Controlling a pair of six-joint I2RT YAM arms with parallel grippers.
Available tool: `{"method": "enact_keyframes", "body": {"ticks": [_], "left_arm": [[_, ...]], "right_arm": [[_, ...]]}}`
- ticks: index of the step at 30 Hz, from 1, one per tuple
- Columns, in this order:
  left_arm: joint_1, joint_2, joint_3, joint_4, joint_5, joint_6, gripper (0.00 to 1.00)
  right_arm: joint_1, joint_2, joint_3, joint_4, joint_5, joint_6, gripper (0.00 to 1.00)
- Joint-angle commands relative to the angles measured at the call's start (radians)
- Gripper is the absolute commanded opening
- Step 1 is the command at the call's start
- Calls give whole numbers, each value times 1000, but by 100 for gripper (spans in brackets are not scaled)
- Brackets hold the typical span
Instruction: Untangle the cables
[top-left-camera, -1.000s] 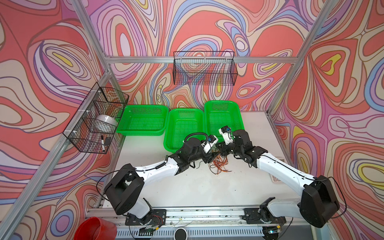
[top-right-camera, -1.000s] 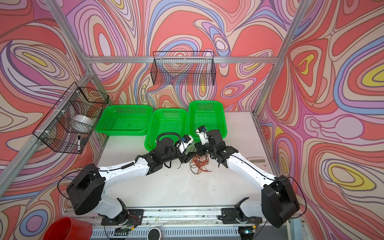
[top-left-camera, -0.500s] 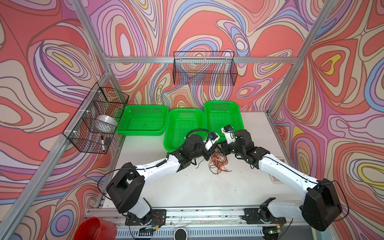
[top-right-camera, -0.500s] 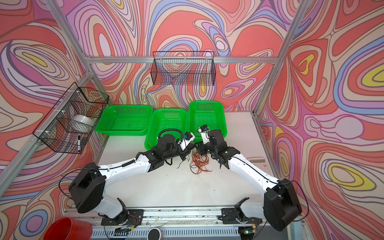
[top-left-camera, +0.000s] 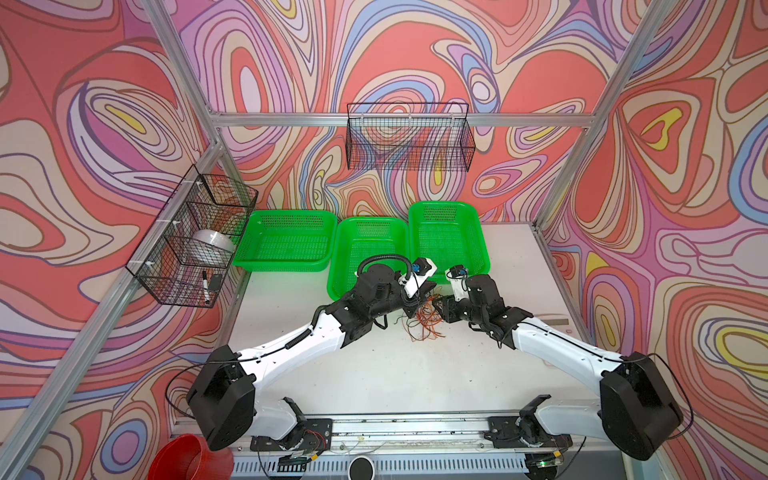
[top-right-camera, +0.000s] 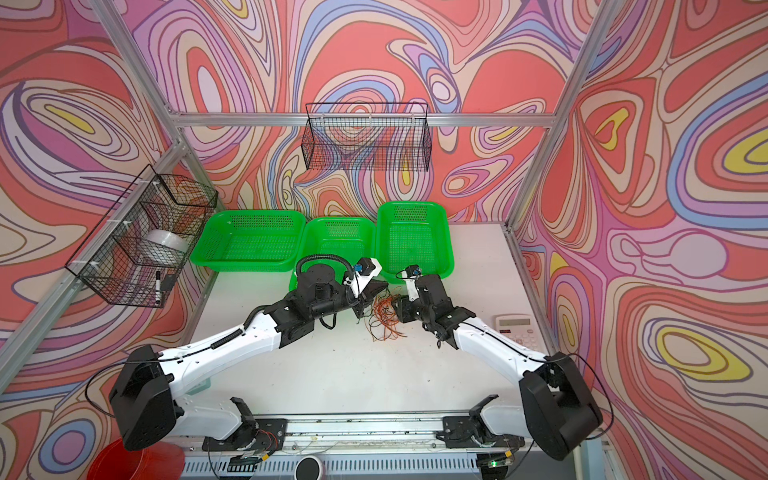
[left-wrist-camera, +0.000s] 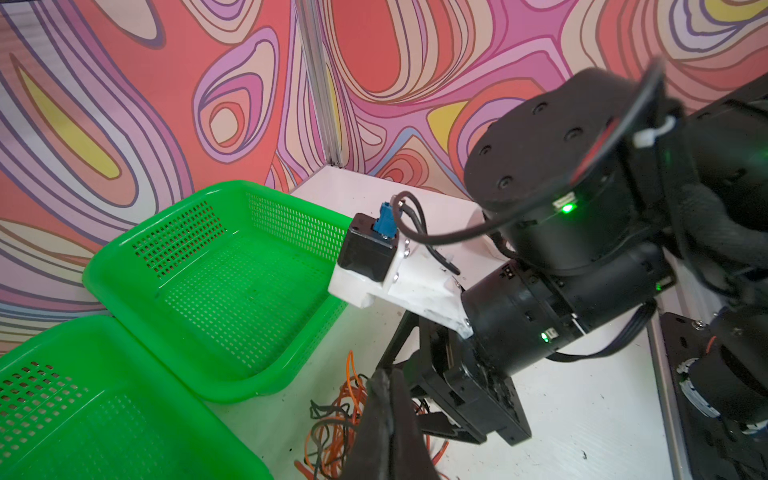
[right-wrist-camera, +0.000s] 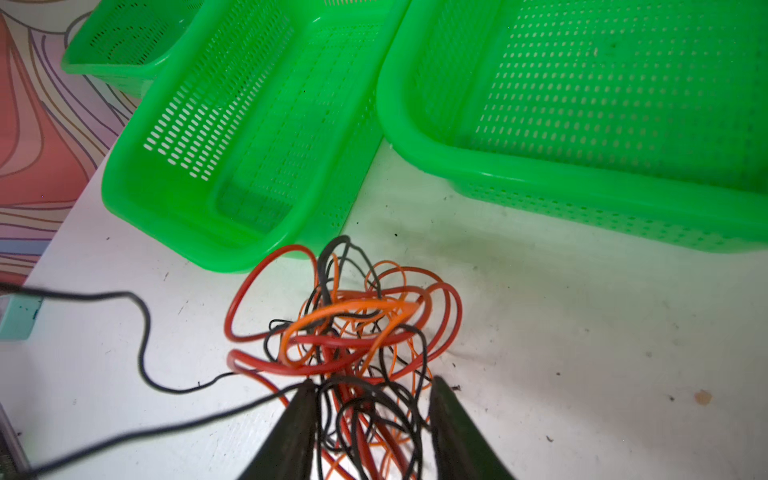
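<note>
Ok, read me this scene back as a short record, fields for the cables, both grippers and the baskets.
cables: black, red and orange, one tangled heap on the white table
left gripper: shut, at the heap; hold on a wire unclear
right gripper: open, jaws either side of the heap's loops
green baskets: three in a row behind the heap

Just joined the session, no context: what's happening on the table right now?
Both arms are at a tangle of thin red, orange and black cables on the white table, just in front of three green baskets. The right gripper is open, fingers straddling one edge of the pile. The left gripper is shut at the opposite side; whether it pinches a strand is not visible. Nothing is separated yet.
</note>
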Motion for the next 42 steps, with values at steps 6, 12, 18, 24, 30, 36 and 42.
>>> {"method": "enact_keyframes", "body": {"ticks": [6, 12, 18, 24, 30, 36, 42], "left_arm": [[-5, -107, 60, -53, -53, 60, 0], [2, -163, 72, -92, -77, 81, 0], [17, -197, 79, -98, -79, 79, 0], [23, -213, 91, -114, -64, 81, 0], [27, -209, 88, -124, -58, 79, 0], [28, -190, 91, -115, -41, 66, 0], [29, -185, 112, -117, -39, 68, 0]], "right_arm": [[-8, -6, -72, 81, -12, 63, 21], [-66, -24, -135, 119, -57, 106, 20], [-116, -25, -177, 119, -68, 144, 19], [-172, -20, -201, 104, -62, 203, 20], [-219, -39, -212, 99, -73, 227, 12], [-208, -78, -185, 133, -271, 81, 42], [-137, -128, -144, 110, -276, -18, 58]]}}
